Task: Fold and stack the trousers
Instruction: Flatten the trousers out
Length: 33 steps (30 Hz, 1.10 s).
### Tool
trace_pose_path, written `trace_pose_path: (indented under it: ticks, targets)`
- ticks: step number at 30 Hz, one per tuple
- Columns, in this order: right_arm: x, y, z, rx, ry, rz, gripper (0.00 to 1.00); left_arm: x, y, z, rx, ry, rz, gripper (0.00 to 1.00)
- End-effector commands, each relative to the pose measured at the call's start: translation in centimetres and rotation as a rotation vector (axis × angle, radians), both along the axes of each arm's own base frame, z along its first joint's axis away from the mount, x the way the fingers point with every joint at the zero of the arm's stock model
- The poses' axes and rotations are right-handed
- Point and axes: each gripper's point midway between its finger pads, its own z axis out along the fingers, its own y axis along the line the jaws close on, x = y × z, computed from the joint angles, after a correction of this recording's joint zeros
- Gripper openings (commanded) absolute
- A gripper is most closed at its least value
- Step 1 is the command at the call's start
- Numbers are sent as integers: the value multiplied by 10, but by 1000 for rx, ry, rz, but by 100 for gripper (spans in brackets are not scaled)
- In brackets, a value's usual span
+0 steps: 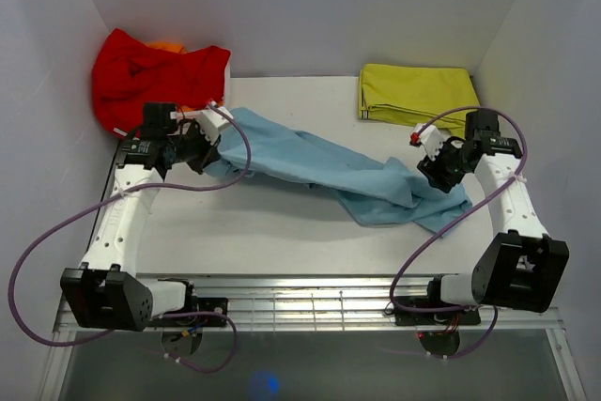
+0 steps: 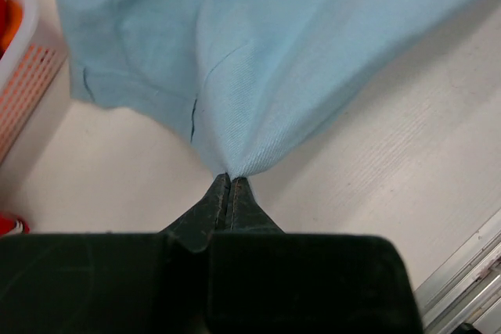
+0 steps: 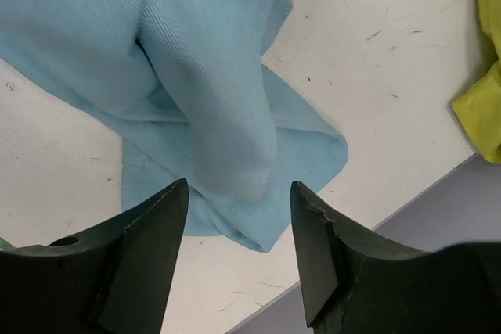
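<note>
Here, the spreading step that should precede the first fold. The left gripper (image 2: 229,183) is clenched on a pinch of the trousers (image 1: 319,171) at their far-left end, the cloth drawn into a small peak between its closed fingertips. The right gripper (image 3: 239,193) is released, its jaws standing wide apart just above the opposite end; cloth shows between them but appears ungrasped. To do the step well, the right gripper would best come down and close on one clean edge or corner rather than on the bunched layers beneath it. The two arms would then draw apart, low over the table (image 1: 282,241), until the legs lie taut and flat. The pull should probably run along the garment's length, since a sideways tug against the left pinch would likely deepen the twist. The right end lies near the table's right edge and could run into the side wall if dragged outward. The trousers are plain light sky-blue, of thin soft cloth with a fine diagonal weave and a dark seam line near the left pinch. They run diagonally from far left to near right, rumpled and twisted along the middle, with the right end doubled over on itself. The red garment (image 1: 150,72) lies in the far-left corner and the yellow-green garment (image 1: 413,91) at the far right, the latter apart from the trousers.
</note>
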Motion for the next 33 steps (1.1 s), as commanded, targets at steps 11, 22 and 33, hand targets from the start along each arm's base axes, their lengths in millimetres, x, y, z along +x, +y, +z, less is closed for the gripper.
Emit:
trace_pose_path:
  ticks: [11, 22, 33]
  targets:
    - [-27, 9, 0, 2, -49, 133, 63, 61, 109, 49, -32, -1, 530, 0]
    - [-35, 61, -14, 334, 126, 81, 68, 63, 117, 28, -17, 68, 519, 0]
    - [-4, 110, -23, 684, 335, -113, 40, 53, 118, 25, 5, 33, 511, 0]
